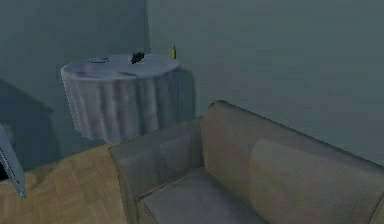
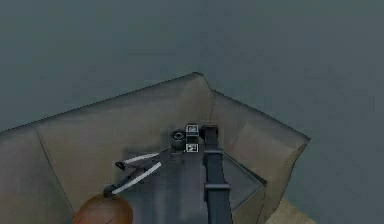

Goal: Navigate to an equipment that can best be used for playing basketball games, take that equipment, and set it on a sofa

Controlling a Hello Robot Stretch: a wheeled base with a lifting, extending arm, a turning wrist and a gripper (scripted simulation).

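A tan sofa [image 2: 90, 140] stands against the grey wall in the arm side view, and its arm and seat [image 1: 260, 160] show at the forward view's lower right. The dark arm bar [image 2: 216, 185] rises over the sofa's seat. My gripper [image 2: 113, 177] reaches toward the picture's left from the two white squares [image 2: 192, 138]. A round orange-brown ball [image 2: 100, 210] sits at the bottom edge, just past the fingertips, with the sofa seat around it. I cannot tell whether the gripper holds it.
A round table [image 1: 120, 95] draped in a grey cloth stands in the corner beyond the sofa. It carries a dark small thing [image 1: 137, 58] and a yellow one [image 1: 174, 50]. Wooden floor [image 1: 70, 185] lies between the table and the sofa. A grey object [image 1: 8, 160] juts in at the left edge.
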